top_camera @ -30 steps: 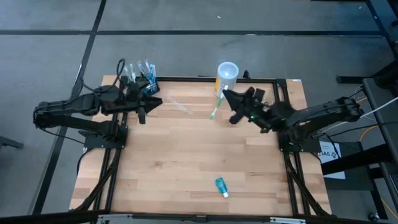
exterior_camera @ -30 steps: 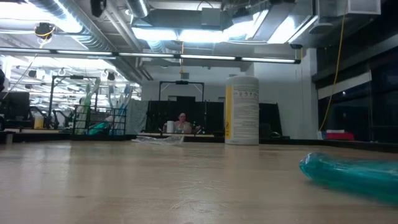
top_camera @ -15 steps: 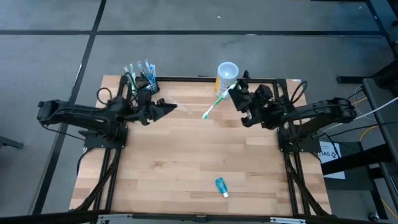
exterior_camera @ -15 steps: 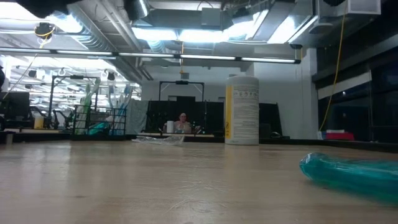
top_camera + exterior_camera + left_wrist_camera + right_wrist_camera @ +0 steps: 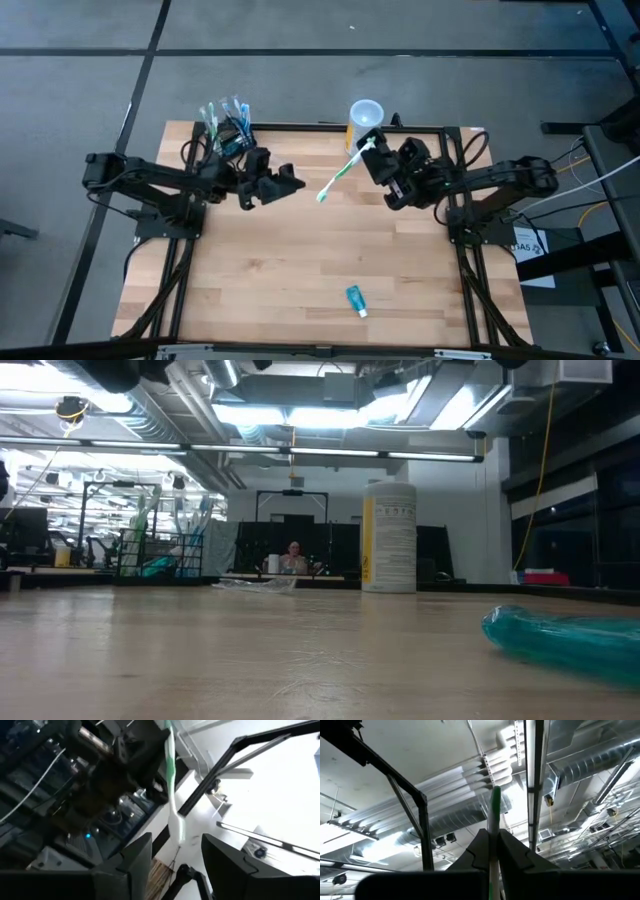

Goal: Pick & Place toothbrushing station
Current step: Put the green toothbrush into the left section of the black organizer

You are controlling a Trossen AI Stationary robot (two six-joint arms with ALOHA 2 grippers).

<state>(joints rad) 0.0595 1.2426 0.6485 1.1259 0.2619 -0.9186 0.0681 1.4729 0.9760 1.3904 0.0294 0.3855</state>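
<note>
Two dark arms reach in over the wooden table (image 5: pixel 300 260), both raised above its far half. The left gripper (image 5: pixel 290 183) hangs left of the table's centre with its fingers (image 5: pixel 132 865) parted and nothing between them; in its wrist view the gap frames the green-and-white toothbrush (image 5: pixel 342 171), apart from both fingers. The right gripper (image 5: pixel 371 152) pinches that toothbrush by its white end, jaws narrow on the handle, the brush slanting out toward the left gripper.

At table height both arms are nearly cut off by the picture's top edge, so neither gripper can be made out there.

Next comes the white-and-yellow cup (image 5: pixel 365 117) at the far edge, right of centre; it carries dark print too small to read. The toothbrushing station (image 5: pixel 236 131) sits at the far-left corner, largely hidden under the upright brushes it holds and by the left arm just beside it. Smallest, a teal tube (image 5: pixel 356 299) lies near the front edge, cut off at the right in the low view.
</note>
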